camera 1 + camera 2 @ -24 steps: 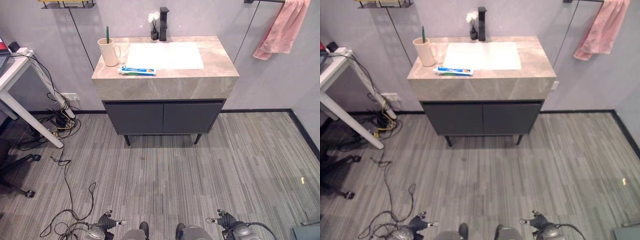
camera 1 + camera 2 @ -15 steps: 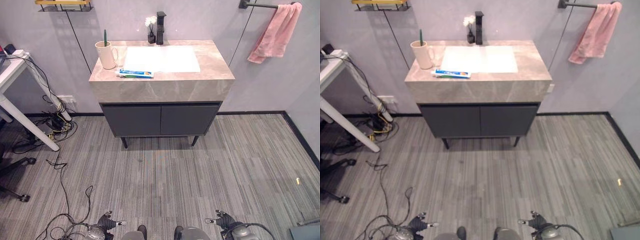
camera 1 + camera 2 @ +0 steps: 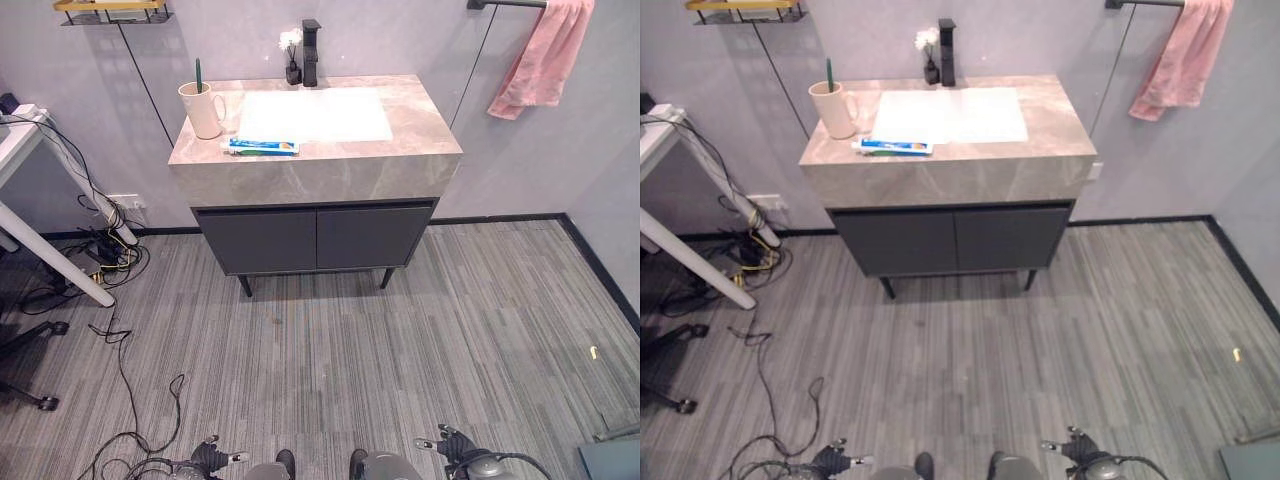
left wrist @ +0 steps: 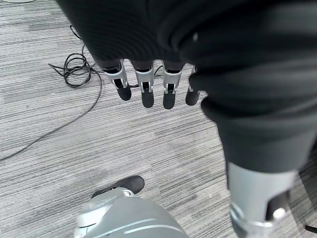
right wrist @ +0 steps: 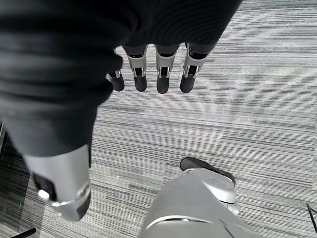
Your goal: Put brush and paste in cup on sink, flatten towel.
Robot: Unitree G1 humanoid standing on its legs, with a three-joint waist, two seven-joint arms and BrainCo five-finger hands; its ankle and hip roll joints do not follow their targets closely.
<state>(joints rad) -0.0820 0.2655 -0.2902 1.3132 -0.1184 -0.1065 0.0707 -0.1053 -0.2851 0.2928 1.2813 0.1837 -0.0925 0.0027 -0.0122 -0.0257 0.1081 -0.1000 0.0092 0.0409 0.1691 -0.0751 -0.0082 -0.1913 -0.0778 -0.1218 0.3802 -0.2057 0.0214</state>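
Note:
A beige cup (image 3: 204, 110) stands at the left back of the stone sink counter (image 3: 330, 170), with a green toothbrush (image 3: 198, 72) upright in it. A blue and white toothpaste tube (image 3: 260, 147) lies flat on the counter in front of the cup, beside the white basin (image 3: 315, 113). A pink towel (image 3: 541, 60) hangs bunched on a wall bar at the upper right. My left hand (image 4: 143, 87) and right hand (image 5: 161, 79) hang low over the floor, far from the counter. Both have straight fingers and hold nothing.
A black tap (image 3: 311, 50) and a small flower vase (image 3: 291, 62) stand behind the basin. The dark cabinet (image 3: 315, 235) sits under the counter. A white desk (image 3: 35, 160), loose cables (image 3: 110, 250) and a chair base (image 3: 25, 345) lie to the left.
The camera has moved, so the whole scene has shifted a little to the left. The cup, brush, paste and towel stay as they were, and both hands hang as before.

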